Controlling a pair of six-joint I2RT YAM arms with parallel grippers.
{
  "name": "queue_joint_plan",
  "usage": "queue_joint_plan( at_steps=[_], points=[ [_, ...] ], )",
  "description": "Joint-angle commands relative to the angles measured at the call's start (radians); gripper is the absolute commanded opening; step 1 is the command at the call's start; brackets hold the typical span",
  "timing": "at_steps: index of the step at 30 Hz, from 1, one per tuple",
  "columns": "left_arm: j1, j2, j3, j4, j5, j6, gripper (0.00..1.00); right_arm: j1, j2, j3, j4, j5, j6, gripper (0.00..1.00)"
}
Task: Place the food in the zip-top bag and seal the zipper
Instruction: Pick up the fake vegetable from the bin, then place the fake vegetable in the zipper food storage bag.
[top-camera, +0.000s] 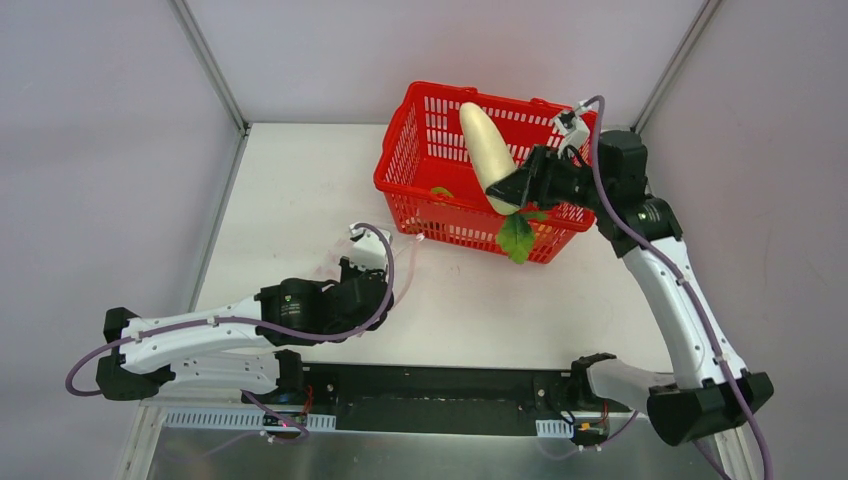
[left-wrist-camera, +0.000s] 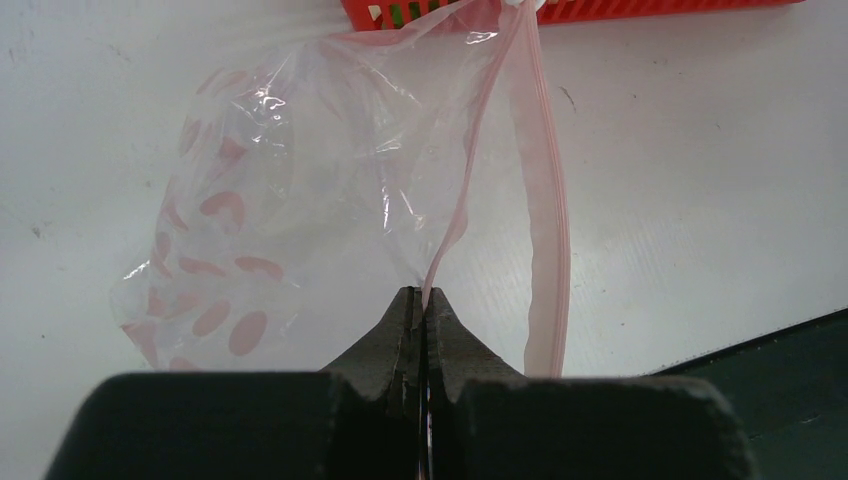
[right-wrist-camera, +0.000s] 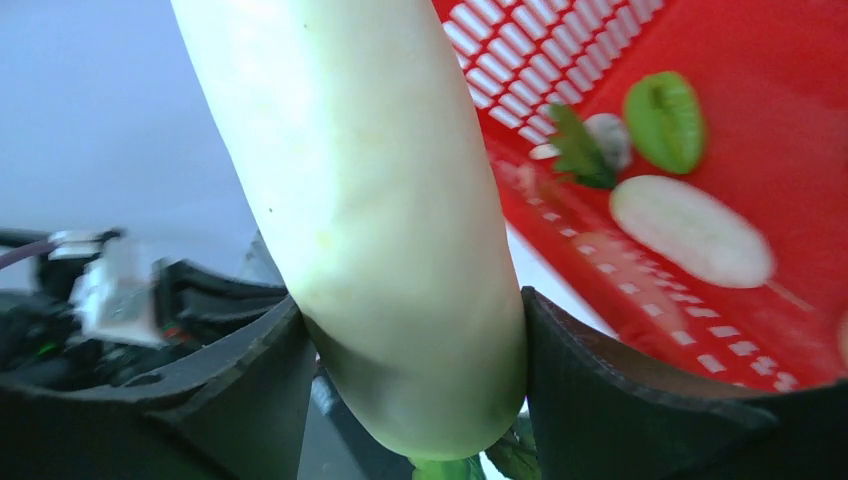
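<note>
Backdrop: pale grey walls meet at metal posts behind a white desk (top-camera: 300, 200).
Red basket (top-camera: 425, 160): a mesh plastic basket standing at the far side of the desk, right of centre.
White radish (top-camera: 485, 150): tilted over the basket, its rounded tip pointing far and left and its green leaves (top-camera: 516, 238) hanging over the basket's near wall.
Right end effector (top-camera: 520, 188): closed on the white radish near the leafy end. In the wrist view both dark fingers press against the radish's sides.
Left in the basket: the right wrist view shows a green piece (right-wrist-camera: 665, 120), a pale oval piece (right-wrist-camera: 690, 230) and a small leafy bit on the basket floor — blurred, so I cannot tell more.
Zip-top bag (left-wrist-camera: 300, 200): clear and crinkled with pink blotches printed on it. It hangs from the left jaws just near of the basket, its far end reaching the basket's wall.
Zipper (left-wrist-camera: 548, 230): the pinkish strip runs along the mouth; one lip lies to the right and the thinner lip runs down into the left jaws, with a gap between the two lips.
Left end effector (left-wrist-camera: 422, 300): well above the desk, jaws pressed together on the bag's thin pink lip — nothing else in its grip.
</note>
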Motion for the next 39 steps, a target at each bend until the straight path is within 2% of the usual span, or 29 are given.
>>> queue_joint_plan(
  at_steps=[1,7,10,14,18,21,27,35,39],
  points=[
    [0.011,-0.024,-0.023,0.061,-0.020,0.004,0.00,0.013,-0.093,-0.104,0.115,-0.199,0.198,0.28],
    [0.011,-0.030,-0.049,0.108,-0.020,0.004,0.00,0.056,-0.229,-0.310,0.254,-0.338,0.408,0.25],
    [0.011,-0.028,-0.057,0.120,-0.021,0.009,0.00,0.095,-0.272,-0.359,0.182,-0.347,0.423,0.25],
    [0.011,-0.045,-0.097,0.192,0.004,0.061,0.00,0.160,-0.297,-0.371,0.003,-0.344,0.348,0.26],
    [0.011,-0.050,-0.120,0.252,0.004,0.095,0.00,0.262,-0.271,-0.348,-0.197,-0.212,0.266,0.26],
    [0.011,-0.037,-0.112,0.264,-0.002,0.119,0.00,0.347,-0.227,-0.356,-0.254,-0.151,0.256,0.26],
    [0.011,0.018,-0.064,0.225,0.032,0.158,0.00,0.479,-0.160,-0.366,-0.245,-0.090,0.257,0.25],
    [0.008,0.112,0.010,0.156,0.049,0.148,0.00,0.543,-0.048,-0.357,-0.267,0.005,0.241,0.23],
    [0.008,0.113,0.029,0.172,0.070,0.184,0.00,0.552,-0.033,-0.364,-0.243,0.050,0.231,0.23]
  ],
)
